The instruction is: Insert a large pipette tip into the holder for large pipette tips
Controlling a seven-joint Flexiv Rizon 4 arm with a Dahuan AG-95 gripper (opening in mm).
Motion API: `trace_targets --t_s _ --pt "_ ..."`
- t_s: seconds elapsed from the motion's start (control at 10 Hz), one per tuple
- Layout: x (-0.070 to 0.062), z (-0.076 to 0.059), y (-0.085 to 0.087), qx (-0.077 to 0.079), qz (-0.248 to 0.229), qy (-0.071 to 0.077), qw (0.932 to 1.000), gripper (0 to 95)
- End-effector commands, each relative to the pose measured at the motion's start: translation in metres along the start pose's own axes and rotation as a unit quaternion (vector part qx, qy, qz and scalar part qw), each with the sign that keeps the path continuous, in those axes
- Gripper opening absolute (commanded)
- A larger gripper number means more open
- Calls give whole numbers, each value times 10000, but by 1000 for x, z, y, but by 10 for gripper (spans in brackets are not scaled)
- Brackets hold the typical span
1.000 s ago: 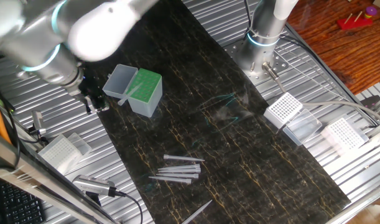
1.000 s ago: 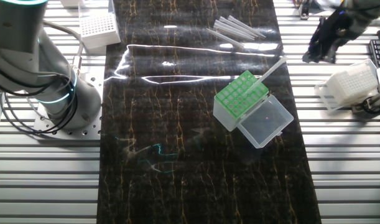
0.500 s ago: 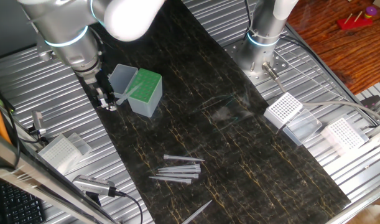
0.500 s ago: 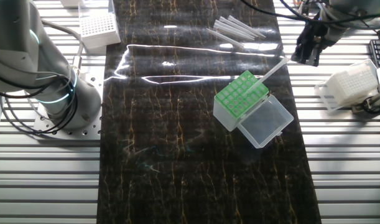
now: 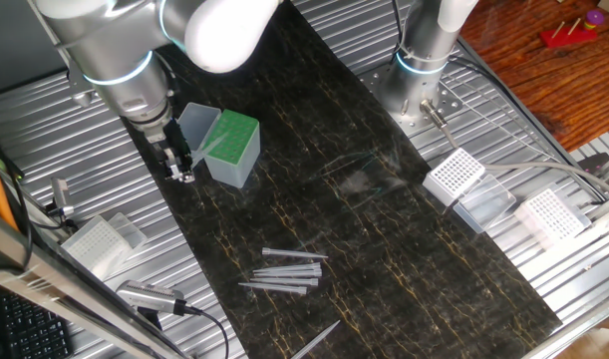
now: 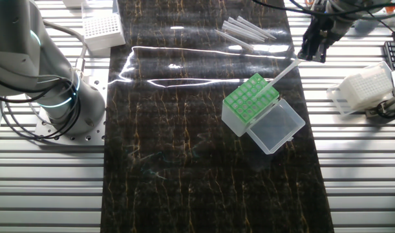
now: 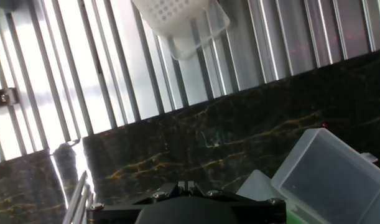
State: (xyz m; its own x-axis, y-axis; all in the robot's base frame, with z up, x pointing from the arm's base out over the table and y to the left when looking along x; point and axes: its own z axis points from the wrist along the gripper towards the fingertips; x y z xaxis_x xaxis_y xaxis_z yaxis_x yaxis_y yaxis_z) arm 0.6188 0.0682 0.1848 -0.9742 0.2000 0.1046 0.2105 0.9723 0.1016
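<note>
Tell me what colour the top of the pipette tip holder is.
Bright green top, clearest in the other fixed view.

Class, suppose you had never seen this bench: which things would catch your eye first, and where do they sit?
The green-topped holder on the dark mat, lid open, with one large pipette tip leaning out of it. The gripper hovers by that tip's upper end. Loose spare tips lie farther along the mat.

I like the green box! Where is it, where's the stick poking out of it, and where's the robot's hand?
green box (image 6: pixel 251 94), the other fixed view, its green top
stick (image 6: pixel 282 71), the other fixed view, its middle
robot's hand (image 6: pixel 311 55), the other fixed view, between fingertips
</note>
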Motion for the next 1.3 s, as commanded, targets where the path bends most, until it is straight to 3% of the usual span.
trace_targets --t_s 0.1,0.9,1.3 --pt "2 3 -6 39 -46 -1 10000 0" --pt "3 4 -10 198 -23 -37 9998 0" --pt "3 4 -10 191 15 -31 9998 0"
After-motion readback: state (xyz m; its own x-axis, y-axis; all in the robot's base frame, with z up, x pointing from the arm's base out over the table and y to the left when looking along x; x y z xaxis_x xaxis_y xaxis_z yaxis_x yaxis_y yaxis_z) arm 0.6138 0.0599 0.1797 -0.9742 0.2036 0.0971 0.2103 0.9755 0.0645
